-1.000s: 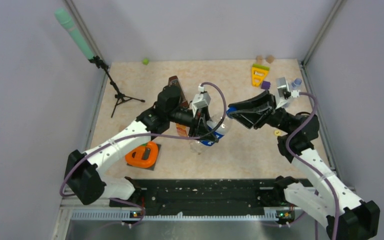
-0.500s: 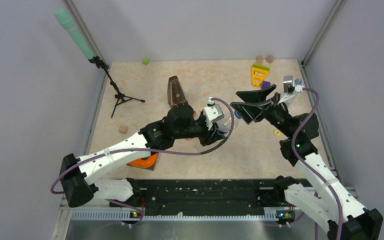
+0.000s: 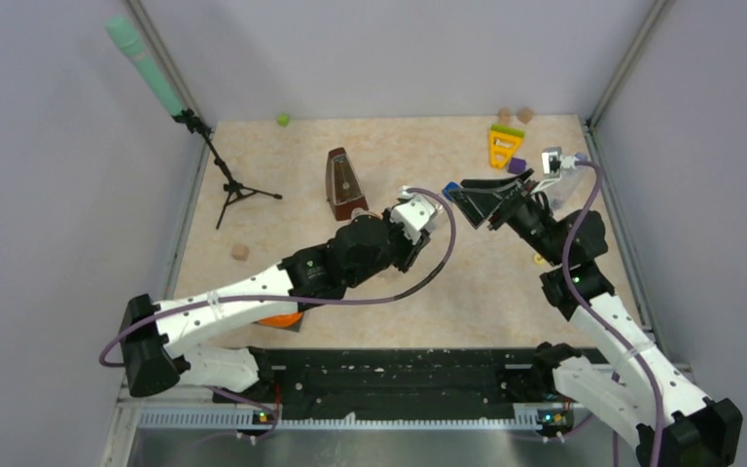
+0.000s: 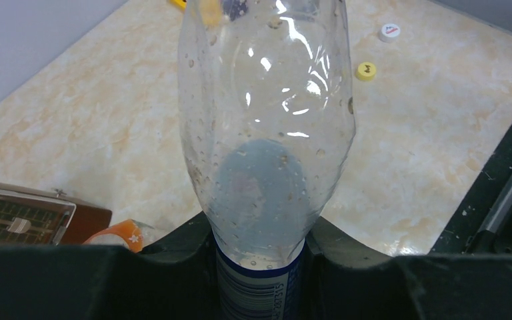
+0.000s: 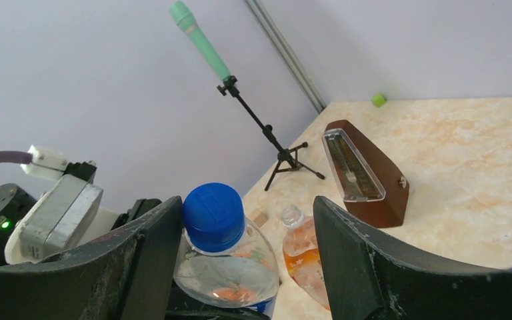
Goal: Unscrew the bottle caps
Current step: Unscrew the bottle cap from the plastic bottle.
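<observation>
Jaws of my left gripper (image 4: pixel 260 250) are clamping the clear blue-labelled plastic bottle (image 4: pixel 267 133) around its middle; my right gripper (image 5: pixel 247 223) is hanging, jaws spread wide, around its round blue plastic cap (image 5: pixel 214 217) (contact unclear), gripping nothing.

my left arm (image 3: pixel 243 292) swung lower, carrying the blue-labelled bottle (image 4: pixel 267 133) toward the far right corner of the tabletop, metronome (image 3: pixel 346 183) uncovered again, my right jaws sprung apart from shut, now either side of the blue cap (image 5: pixel 213 217)
</observation>
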Tool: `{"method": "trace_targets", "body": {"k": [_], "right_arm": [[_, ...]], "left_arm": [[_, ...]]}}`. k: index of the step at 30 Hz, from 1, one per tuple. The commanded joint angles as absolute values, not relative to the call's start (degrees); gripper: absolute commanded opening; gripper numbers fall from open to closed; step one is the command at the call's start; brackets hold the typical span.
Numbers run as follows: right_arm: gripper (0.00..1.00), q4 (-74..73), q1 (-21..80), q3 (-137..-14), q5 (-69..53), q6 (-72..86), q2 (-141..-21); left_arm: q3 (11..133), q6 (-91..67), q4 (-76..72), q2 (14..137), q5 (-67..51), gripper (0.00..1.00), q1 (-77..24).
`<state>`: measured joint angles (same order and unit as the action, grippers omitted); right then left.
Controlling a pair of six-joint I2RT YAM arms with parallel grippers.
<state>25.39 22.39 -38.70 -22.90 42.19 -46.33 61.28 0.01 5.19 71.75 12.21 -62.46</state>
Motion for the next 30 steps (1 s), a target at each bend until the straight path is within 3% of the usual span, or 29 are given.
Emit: {"method": "trace_targets", "body": {"k": [1,6,14,18,19,21,24,28,30], "right_arm": [[0.70,25.8,22.7,-41.3,-20.9,42.8,-46.3],[0.64,28.0,22.8,-41.1,-21.6,44.0,-47.3],[0.31,29.4,22.9,-40.7,-22.7,45.2,-48.3],[0.27,29.2,22.9,-40.5,-22.8,45.2,-48.3],[0.29,29.2,22.9,-40.4,-23.0,45.2,-48.3],[0.45,29.0,22.9,-40.4,-23.1,45.3,-48.3],[0.49,29.1,22.9,-40.3,-22.8,45.3,-48.4],[0.41,29.2,22.9,-40.3,-22.6,45.0,-48.2],[0.26,28.8,22.9,-40.3,-22.2,44.8,-48.0]], "left_arm": [[62.9,2.0,1.6,72.6,19.8,0.00,-64.5],[63.3,2.3,1.5,73.3,20.1,0.00,-65.5],[64.6,2.5,2.3,74.1,19.8,0.00,-65.7],[64.9,2.4,2.4,74.2,20.2,0.00,-65.7],[64.8,2.4,2.4,74.3,20.2,0.00,-65.7],[65.0,2.4,2.3,74.3,20.0,0.00,-65.7],[65.0,2.5,2.2,74.7,19.8,0.00,-65.7],[65.0,2.3,2.2,74.6,19.3,0.00,-65.7],[64.9,2.3,2.3,74.5,19.2,0.00,-65.7]]}}
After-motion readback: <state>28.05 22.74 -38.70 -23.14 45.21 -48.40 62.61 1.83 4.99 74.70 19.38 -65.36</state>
